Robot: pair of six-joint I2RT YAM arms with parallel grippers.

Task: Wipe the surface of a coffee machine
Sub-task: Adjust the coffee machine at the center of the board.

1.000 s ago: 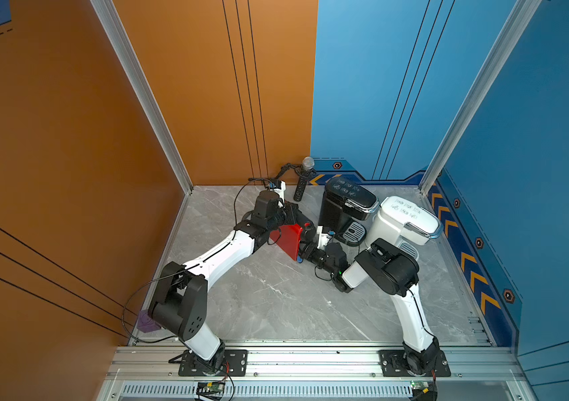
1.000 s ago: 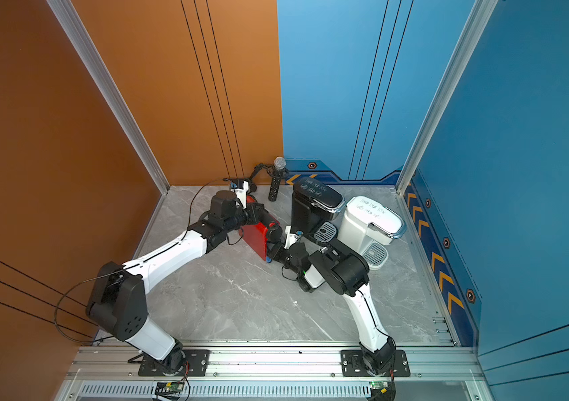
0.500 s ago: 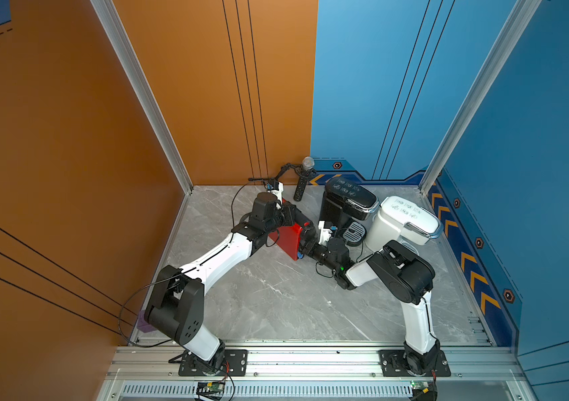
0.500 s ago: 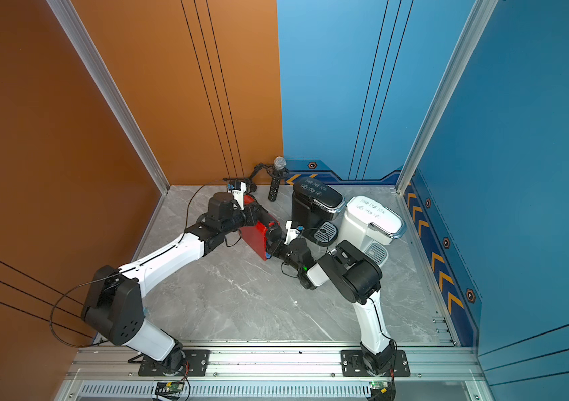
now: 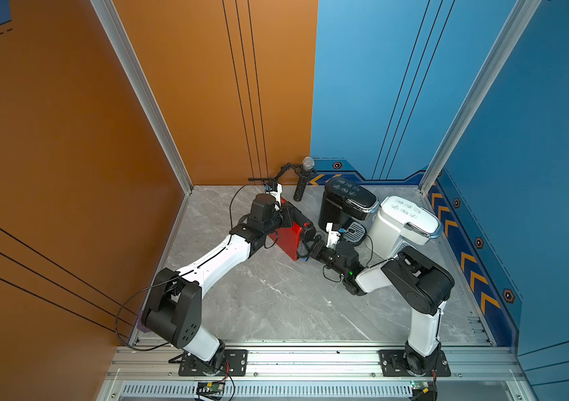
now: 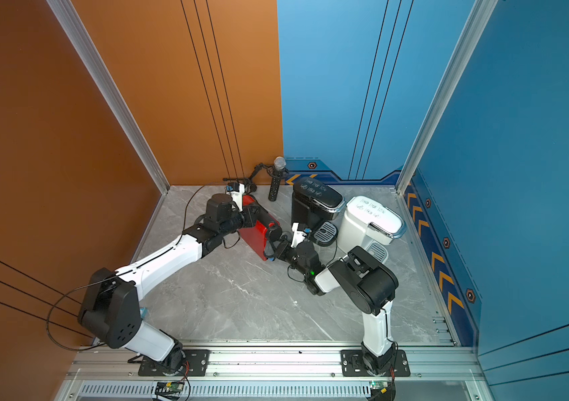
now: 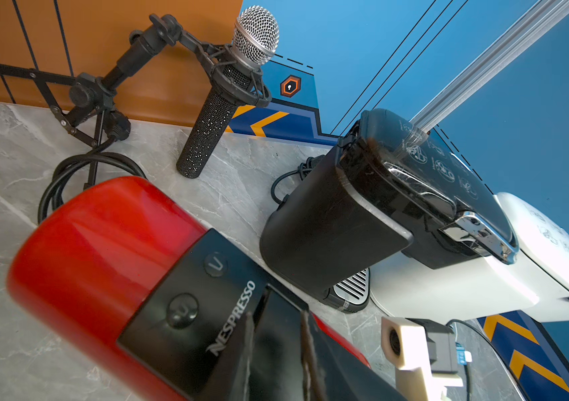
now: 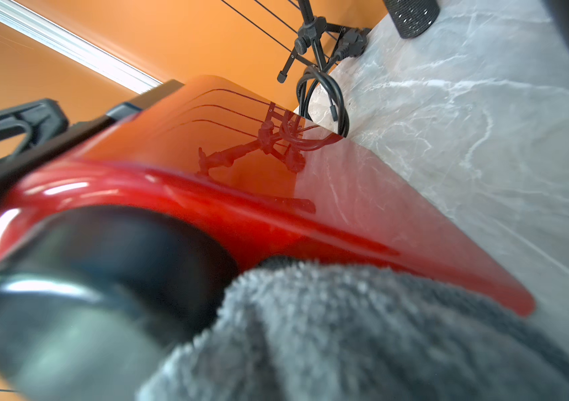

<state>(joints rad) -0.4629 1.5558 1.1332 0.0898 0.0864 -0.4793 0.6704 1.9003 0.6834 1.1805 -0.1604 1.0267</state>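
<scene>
In both top views the left gripper [image 5: 291, 218] reaches in from eight o'clock onto the top of the red Nespresso machine [image 5: 286, 239], which sits at about eleven o'clock from the centre of the marble table [image 5: 276, 305]. Only the left wrist view shows its fingers [image 7: 250, 333] set narrowly around the machine's black top lever. The right gripper [image 5: 305, 248] comes in from four o'clock. The right wrist view alone shows the grey cloth [image 8: 363, 330] it is clamped on, pressed against the machine's red side. At the machine's two o'clock stands a black coffee machine [image 5: 345, 201], then a white coffee machine [image 5: 404, 222].
</scene>
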